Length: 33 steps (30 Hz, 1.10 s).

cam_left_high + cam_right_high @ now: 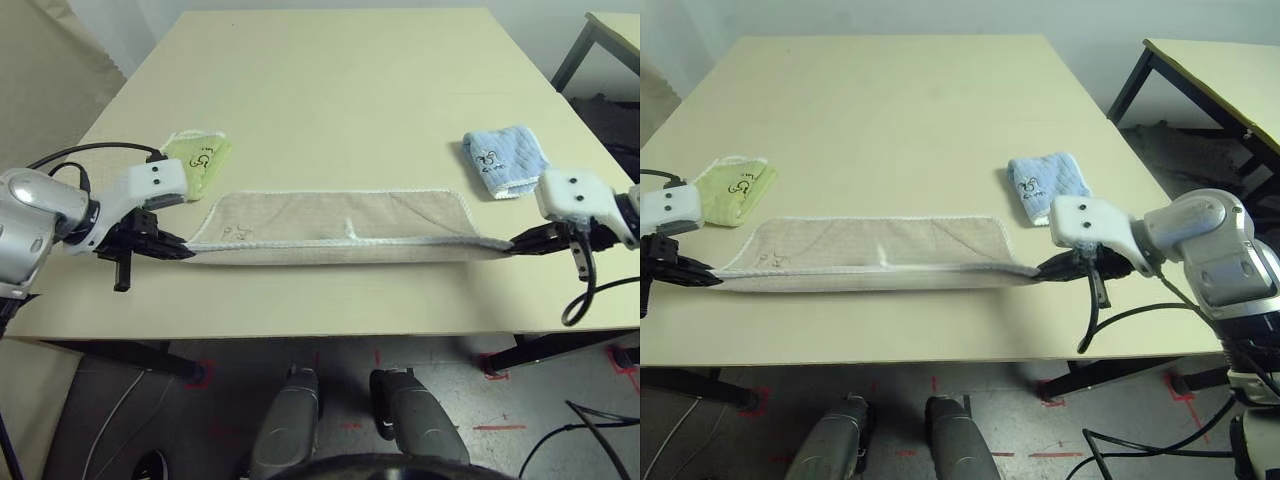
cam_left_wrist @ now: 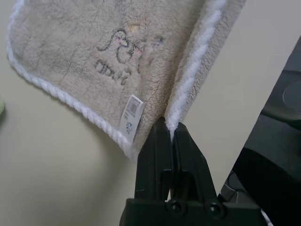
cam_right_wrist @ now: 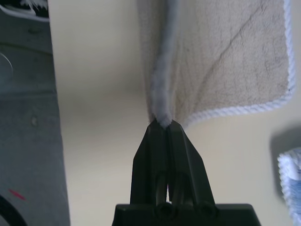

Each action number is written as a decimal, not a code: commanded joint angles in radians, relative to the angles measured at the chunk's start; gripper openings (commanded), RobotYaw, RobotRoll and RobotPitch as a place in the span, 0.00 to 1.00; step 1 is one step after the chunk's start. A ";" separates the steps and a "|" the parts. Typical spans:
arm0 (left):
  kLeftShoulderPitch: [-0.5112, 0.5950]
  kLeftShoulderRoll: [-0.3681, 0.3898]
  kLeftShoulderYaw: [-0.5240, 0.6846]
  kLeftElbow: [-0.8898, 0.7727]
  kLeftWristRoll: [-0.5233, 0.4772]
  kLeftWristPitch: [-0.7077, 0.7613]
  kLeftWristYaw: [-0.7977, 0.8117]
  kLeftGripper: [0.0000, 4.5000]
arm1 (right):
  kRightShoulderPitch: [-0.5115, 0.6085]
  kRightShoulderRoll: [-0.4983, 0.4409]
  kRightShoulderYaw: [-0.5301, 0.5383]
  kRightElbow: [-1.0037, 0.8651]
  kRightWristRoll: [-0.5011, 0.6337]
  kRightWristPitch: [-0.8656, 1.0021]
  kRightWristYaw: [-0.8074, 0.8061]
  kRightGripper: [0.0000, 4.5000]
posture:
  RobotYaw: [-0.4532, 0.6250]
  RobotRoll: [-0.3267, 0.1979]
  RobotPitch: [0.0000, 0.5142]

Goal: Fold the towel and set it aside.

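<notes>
So we're at the first fold, as far as I can judge: we've got the near edge of the beige towel [image 1: 330, 215] picked up and pulled out straight, with the far part lying flat on the counter [image 1: 300, 110]. Next move, I'd say, is carrying that edge over toward the far edge, both arms going at the same pace, then laying it down lined up and letting go. If one side runs ahead we probably get a crooked fold, and the little white loop [image 1: 350, 229] in the middle of the edge could end up tucked under. Setting the towel aside has to wait till it's folded smaller, I reckon.

As for where it sits: the towel stretches between our two sets of jaws, near the front of the counter. Our left jaws [image 2: 173, 129] are clenched on the white stitched edge at one end, with the white label [image 2: 131, 117] and the logo [image 2: 123, 52] just beside them on the flat part. Our right jaws [image 3: 164, 125] are clamped on the other end of that same edge, right at the tips. The green towel [image 1: 200, 163] and the blue towel [image 1: 503, 160] lie farther back, one off each end, not touching ours.
</notes>
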<state>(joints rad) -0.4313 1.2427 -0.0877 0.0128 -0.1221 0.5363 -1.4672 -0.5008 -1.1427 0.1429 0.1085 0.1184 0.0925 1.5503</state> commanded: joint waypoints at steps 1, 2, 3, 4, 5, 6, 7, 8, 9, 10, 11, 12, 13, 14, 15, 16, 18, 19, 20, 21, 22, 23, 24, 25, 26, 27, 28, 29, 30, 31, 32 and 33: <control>0.001 0.016 0.002 0.019 0.011 0.004 0.017 0.00 | 0.024 -0.005 0.008 0.007 -0.028 -0.003 -0.015 0.00 | 0.44 0.62 0.25; 0.000 0.014 0.002 0.016 0.008 0.007 0.018 0.00 | 0.028 0.002 0.008 -0.001 -0.025 0.003 -0.020 0.00 | 0.44 0.62 0.25; -0.001 0.011 -0.001 0.013 0.008 0.008 0.021 0.00 | 0.030 0.010 0.009 -0.009 -0.022 0.010 -0.026 0.00 | 0.44 0.62 0.25; -0.001 0.007 -0.004 0.009 0.009 0.008 0.026 0.00 | 0.036 0.017 0.012 -0.021 -0.018 0.021 -0.031 0.00 | 0.44 0.62 0.25; -0.002 0.001 -0.006 0.007 0.008 0.008 0.032 0.00 | 0.040 0.025 0.015 -0.034 -0.017 0.035 -0.038 0.00 | 0.44 0.62 0.25; -0.004 -0.005 -0.009 0.004 0.008 0.009 0.036 0.00 | 0.043 0.033 0.017 -0.045 -0.016 0.047 -0.044 0.00 | 0.44 0.62 0.25; -0.005 -0.009 -0.011 0.003 0.007 0.011 0.039 0.00 | 0.046 0.038 0.018 -0.053 -0.016 0.057 -0.049 0.00 | 0.44 0.62 0.25; -0.004 -0.014 -0.014 -0.001 0.007 0.013 0.045 0.00 | 0.047 0.047 0.018 -0.064 -0.015 0.077 -0.059 0.05 | 0.44 0.62 0.25; -0.002 -0.019 -0.017 -0.006 0.006 0.016 0.050 0.00 | 0.048 0.055 0.019 -0.074 -0.014 0.097 -0.068 0.10 | 0.44 0.62 0.25; -0.001 -0.027 -0.021 -0.010 0.006 0.020 0.057 0.00 | 0.047 0.066 0.021 -0.081 -0.016 0.117 -0.080 0.15 | 0.44 0.62 0.25; 0.000 -0.031 -0.024 -0.014 0.006 0.023 0.062 0.00 | 0.045 0.073 0.022 -0.087 -0.017 0.131 -0.088 0.23 | 0.44 0.62 0.25; -0.002 -0.034 -0.027 -0.015 0.006 0.026 0.065 0.00 | 0.044 0.077 0.023 -0.089 -0.019 0.139 -0.092 0.30 | 0.45 0.62 0.25; 0.002 -0.044 -0.030 -0.022 0.006 0.031 0.072 0.00 | 0.044 0.078 0.028 -0.099 -0.021 0.165 -0.094 0.38 | 0.45 0.62 0.25; 0.005 -0.052 -0.032 -0.026 0.005 0.036 0.080 0.00 | 0.045 0.077 0.032 -0.108 -0.021 0.187 -0.092 0.48 | 0.45 0.62 0.25; 0.007 -0.058 -0.034 -0.029 0.005 0.040 0.085 0.00 | 0.045 0.074 0.035 -0.116 -0.019 0.207 -0.089 0.55 | 0.45 0.62 0.25; 0.009 -0.062 -0.035 -0.032 0.004 0.043 0.089 0.00 | 0.045 0.069 0.035 -0.123 -0.015 0.225 -0.085 0.64 | 0.45 0.62 0.25; 0.009 -0.066 -0.034 -0.032 0.003 0.047 0.094 0.00 | 0.038 0.052 0.031 -0.148 0.003 0.283 -0.069 0.79 | 0.45 0.62 0.25; 0.007 -0.069 -0.036 -0.029 0.004 0.047 0.096 0.00 | 0.030 0.043 0.031 -0.162 0.013 0.315 -0.056 0.88 | 0.45 0.62 0.26; 0.006 -0.071 -0.038 -0.027 0.005 0.047 0.098 0.00 | 0.022 0.036 0.029 -0.176 0.024 0.349 -0.046 0.96 | 0.45 0.62 0.26; 0.005 -0.073 -0.040 -0.023 0.008 0.044 0.101 0.00 | 0.007 0.033 0.028 -0.197 0.040 0.400 -0.041 0.99 | 0.45 0.62 0.26; 0.006 -0.075 -0.041 -0.020 0.009 0.041 0.103 0.00 | -0.009 0.033 0.028 -0.219 0.055 0.451 -0.039 0.99 | 0.45 0.62 0.26; 0.007 -0.076 -0.041 -0.018 0.009 0.040 0.104 0.00 | -0.027 0.036 0.030 -0.241 0.070 0.501 -0.042 0.99 | 0.45 0.62 0.26; 0.008 -0.077 -0.042 -0.018 0.010 0.040 0.105 0.00 | -0.054 0.044 0.033 -0.269 0.087 0.569 -0.052 0.99 | 0.45 0.62 0.26; 0.009 -0.079 -0.042 -0.017 0.010 0.040 0.106 0.00 | -0.078 0.052 0.038 -0.296 0.099 0.631 -0.068 0.99 | 0.45 0.62 0.26; 0.010 -0.080 -0.043 -0.017 0.010 0.040 0.107 0.00 | -0.109 0.062 0.045 -0.330 0.110 0.715 -0.092 0.99 | 0.45 0.62 0.26; 0.012 -0.081 -0.044 -0.018 0.010 0.040 0.109 0.00 | -0.141 0.072 0.057 -0.364 0.118 0.793 -0.116 0.99 | 0.45 0.62 0.26; 0.014 -0.081 -0.045 -0.018 0.010 0.040 0.111 0.00 | -0.165 0.079 0.069 -0.391 0.124 0.855 -0.136 0.99 | 0.45 0.62 0.26; 0.015 -0.082 -0.045 -0.018 0.010 0.040 0.112 0.00 | -0.184 0.083 0.082 -0.414 0.127 0.903 -0.154 0.99 | 0.45 0.62 0.26; 0.016 -0.082 -0.046 -0.019 0.010 0.040 0.114 0.00 | -0.204 0.093 0.094 -0.437 0.133 0.957 -0.177 0.99 | 0.45 0.62 0.26; 0.016 -0.082 -0.047 -0.019 0.011 0.040 0.115 0.00 | -0.222 0.105 0.104 -0.455 0.143 1.006 -0.200 0.99 | 0.45 0.62 0.26; 0.016 -0.083 -0.048 -0.019 0.011 0.040 0.116 0.00 | -0.238 0.119 0.112 -0.472 0.155 1.053 -0.221 0.99 | 0.45 0.62 0.26; 0.016 -0.083 -0.048 -0.019 0.012 0.041 0.117 0.00 | -0.251 0.133 0.121 -0.487 0.167 1.098 -0.241 0.99 | 0.45 0.62 0.25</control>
<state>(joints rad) -0.4256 1.1606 -0.1216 -0.0019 -0.1166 0.5768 -1.3516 -0.7379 -1.0210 0.2321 -0.3410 0.2557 1.1104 1.3431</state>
